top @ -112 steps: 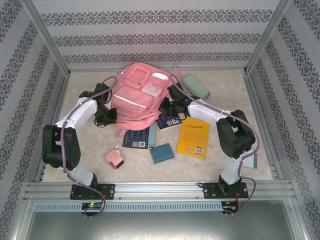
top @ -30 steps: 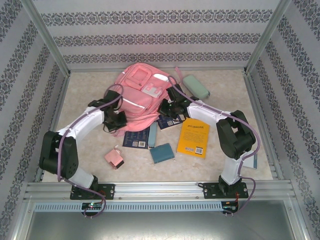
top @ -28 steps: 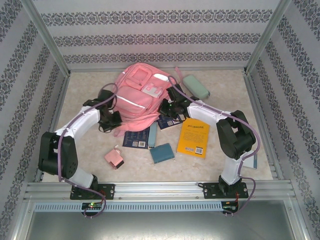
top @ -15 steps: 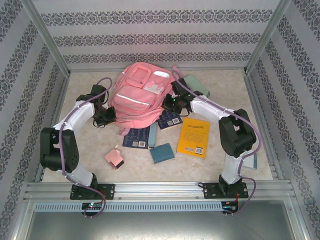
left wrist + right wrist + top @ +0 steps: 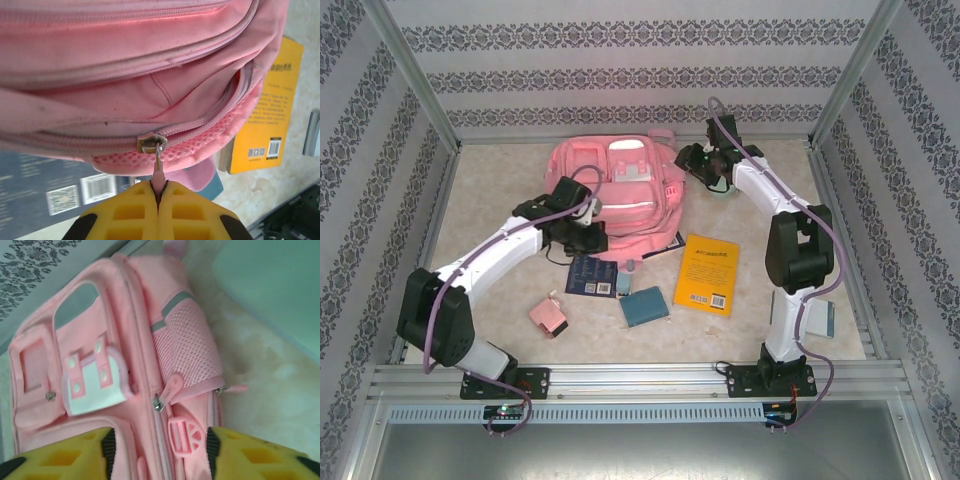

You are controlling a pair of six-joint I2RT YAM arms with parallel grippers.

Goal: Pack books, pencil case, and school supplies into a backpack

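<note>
Backpack (image 5: pixel 630 215) lies flat at the far middle of the table (image 5: pixel 490 190). Left gripper (image 5: pixel 158 195) is clamped on its zipper pull (image 5: pixel 158 172); drag along the track, not upward. Right gripper (image 5: pixel 160 452) hovers above, jaws apart, empty; bracing the fabric would help. How far the zip runs open cannot be made out.

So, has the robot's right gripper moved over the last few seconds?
Yes. The right gripper has swung away from the yellow-orange paperback book, toward the striped back wall.
</note>
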